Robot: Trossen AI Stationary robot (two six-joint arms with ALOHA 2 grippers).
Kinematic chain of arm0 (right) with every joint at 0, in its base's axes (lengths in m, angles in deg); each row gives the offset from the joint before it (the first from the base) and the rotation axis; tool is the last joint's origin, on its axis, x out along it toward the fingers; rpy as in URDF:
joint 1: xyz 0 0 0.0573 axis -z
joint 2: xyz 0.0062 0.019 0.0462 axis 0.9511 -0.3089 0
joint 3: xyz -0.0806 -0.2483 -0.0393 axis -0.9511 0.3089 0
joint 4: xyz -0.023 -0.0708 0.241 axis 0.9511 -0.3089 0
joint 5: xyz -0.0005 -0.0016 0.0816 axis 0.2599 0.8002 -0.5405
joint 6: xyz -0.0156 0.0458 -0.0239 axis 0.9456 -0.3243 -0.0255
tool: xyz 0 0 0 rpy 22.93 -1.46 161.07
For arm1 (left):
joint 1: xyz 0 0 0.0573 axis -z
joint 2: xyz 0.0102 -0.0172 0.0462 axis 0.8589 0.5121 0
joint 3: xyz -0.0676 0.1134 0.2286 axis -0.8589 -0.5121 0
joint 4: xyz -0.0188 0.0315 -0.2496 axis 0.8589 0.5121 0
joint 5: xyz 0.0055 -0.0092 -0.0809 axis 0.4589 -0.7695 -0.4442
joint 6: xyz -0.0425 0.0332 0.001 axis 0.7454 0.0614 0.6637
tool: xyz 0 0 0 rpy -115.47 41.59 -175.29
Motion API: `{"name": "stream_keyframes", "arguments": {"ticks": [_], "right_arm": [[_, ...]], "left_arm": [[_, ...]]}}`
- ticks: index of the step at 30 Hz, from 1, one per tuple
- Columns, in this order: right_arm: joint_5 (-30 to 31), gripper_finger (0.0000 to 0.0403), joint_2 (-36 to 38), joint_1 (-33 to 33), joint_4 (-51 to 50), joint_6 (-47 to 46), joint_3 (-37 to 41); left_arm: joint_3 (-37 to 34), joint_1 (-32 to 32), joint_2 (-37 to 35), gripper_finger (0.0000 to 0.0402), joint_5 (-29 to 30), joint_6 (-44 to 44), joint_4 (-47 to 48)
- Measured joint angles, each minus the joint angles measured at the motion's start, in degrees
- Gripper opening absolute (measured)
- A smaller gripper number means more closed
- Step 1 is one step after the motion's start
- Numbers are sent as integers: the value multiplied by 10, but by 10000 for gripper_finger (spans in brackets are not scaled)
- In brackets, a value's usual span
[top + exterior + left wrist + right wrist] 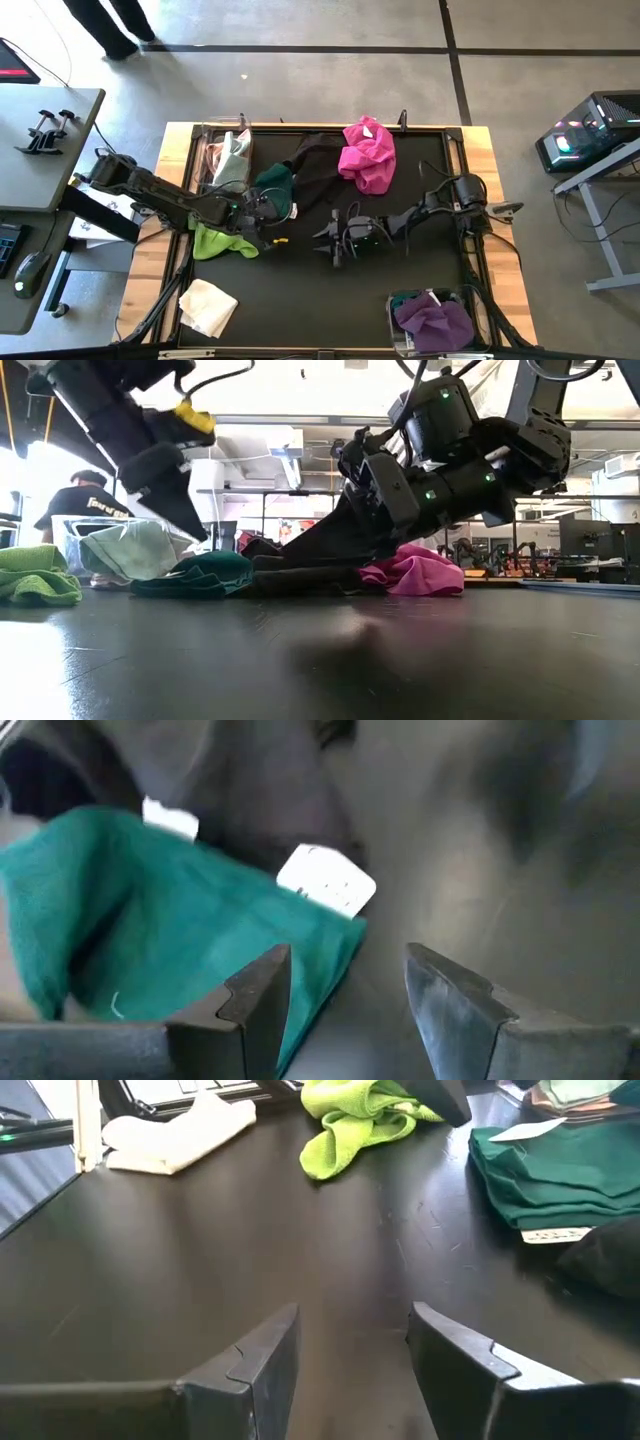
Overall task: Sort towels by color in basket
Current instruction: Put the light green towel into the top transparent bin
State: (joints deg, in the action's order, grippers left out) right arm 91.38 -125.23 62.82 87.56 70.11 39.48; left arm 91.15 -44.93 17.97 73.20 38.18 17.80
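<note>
Towels lie scattered across the dark table (300, 300): a teal towel (275, 183) and black towel (318, 168) near the middle, a magenta towel (367, 153) to the right of them, a lime towel (218, 241) to the left and a cream towel (208, 306) at the near-left corner. Purple cloth fills a basket (393, 322) at the near edge. The left gripper (345, 985) hovers with fingers spread wide and empty beside the teal towel. The right gripper (352, 1342), likewise parted and empty, sits low over bare tabletop.

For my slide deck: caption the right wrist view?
Open right gripper over the dark table, facing lime, cream and teal towels.
</note>
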Motion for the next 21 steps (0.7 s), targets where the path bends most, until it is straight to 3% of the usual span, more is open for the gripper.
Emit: {"name": "stream_keyframes", "arguments": {"ticks": [4,8,17,21], "right_arm": [[-1,179,0,-1,0,-5,0],[-1,179,0,-2,-3,-17,0],[-1,179,0,-2,-14,-36,1],[-1,179,0,-5,-14,-51,1]], "left_arm": [[1,0,23,182,-6,26,15],[0,20,19,182,-30,95,119],[0,162,-41,182,-105,421,355],[-3,215,-38,181,-129,543,393]]}}
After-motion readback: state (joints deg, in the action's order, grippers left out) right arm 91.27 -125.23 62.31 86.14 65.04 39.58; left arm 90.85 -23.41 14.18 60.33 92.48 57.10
